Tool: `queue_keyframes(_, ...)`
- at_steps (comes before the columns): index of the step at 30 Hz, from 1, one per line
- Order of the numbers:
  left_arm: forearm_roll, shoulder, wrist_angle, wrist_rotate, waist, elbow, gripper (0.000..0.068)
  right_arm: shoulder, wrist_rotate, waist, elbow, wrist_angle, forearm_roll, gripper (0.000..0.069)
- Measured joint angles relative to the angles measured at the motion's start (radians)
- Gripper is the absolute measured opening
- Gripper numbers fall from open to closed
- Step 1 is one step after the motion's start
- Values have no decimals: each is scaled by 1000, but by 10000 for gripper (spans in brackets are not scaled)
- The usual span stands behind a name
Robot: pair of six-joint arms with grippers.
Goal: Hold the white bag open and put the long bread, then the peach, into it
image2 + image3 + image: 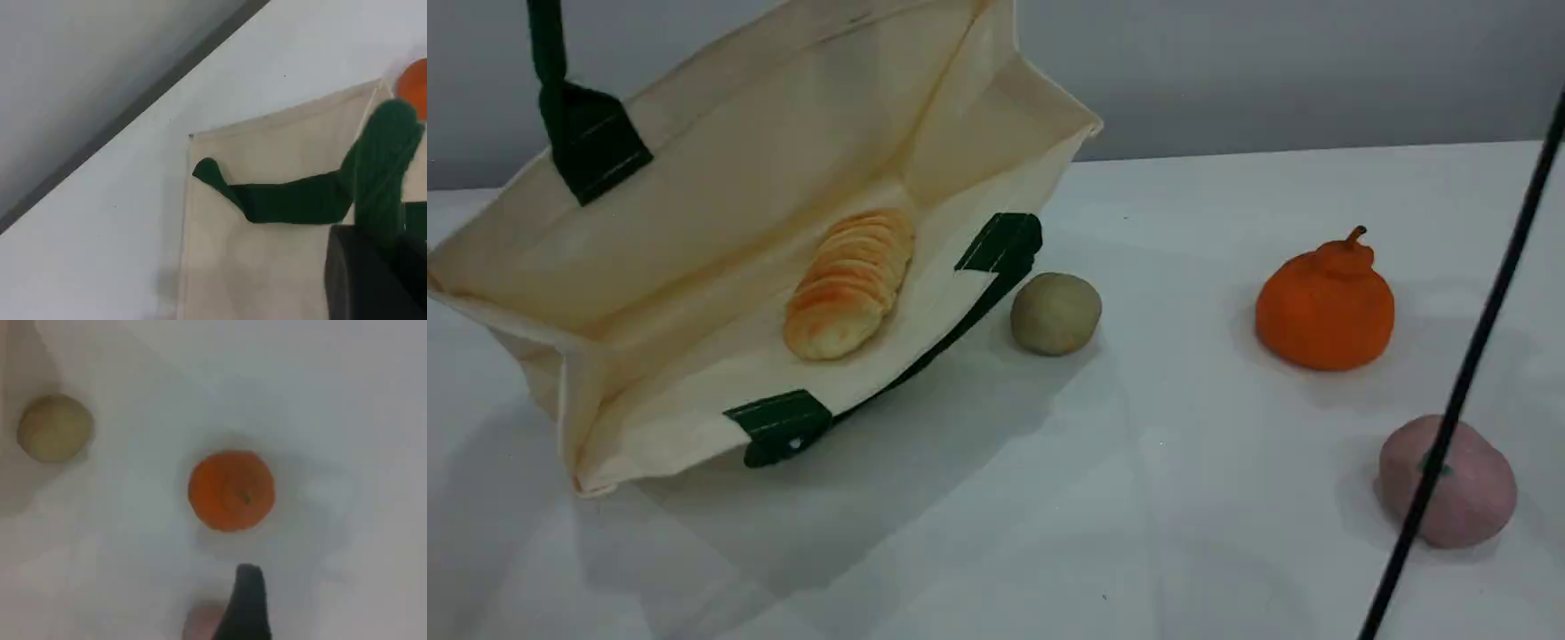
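The white bag (720, 178) lies tipped on its side at the left with its mouth wide open toward the camera. Its upper green handle (547, 53) rises taut out of the top edge. In the left wrist view that green handle (380, 160) runs into my left gripper (373, 273), which is shut on it. The long bread (850, 283) lies inside the bag on its lower wall. The peach (1467, 498) sits on the table at the front right. My right gripper's dark fingertip (245, 603) hangs over the peach (200, 625), holding nothing.
A small beige ball (1056, 313) rests just outside the bag's mouth, beside the lower green handle (960, 329). An orange fruit with a stem knob (1327, 302) stands behind the peach. A thin black cable (1485, 329) crosses the right side in front of the peach.
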Motion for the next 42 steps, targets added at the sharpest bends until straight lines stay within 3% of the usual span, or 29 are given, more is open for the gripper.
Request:
queue_keyframes(14, 1, 0, 0, 0, 0, 0, 93, -190, 9, 8, 353, -5, 132, 575)
queue_keyframes(24, 0, 0, 0, 0, 0, 0, 93, -193, 5, 11, 551, -185, 159, 575)
queue_keyframes(31, -1, 0, 0, 0, 0, 0, 93, -173, 4, 11, 625, -285, 165, 575)
queue_keyframes(42, -2, 0, 0, -1, 0, 0, 93, -51, 4, 11, 626, -290, 166, 575)
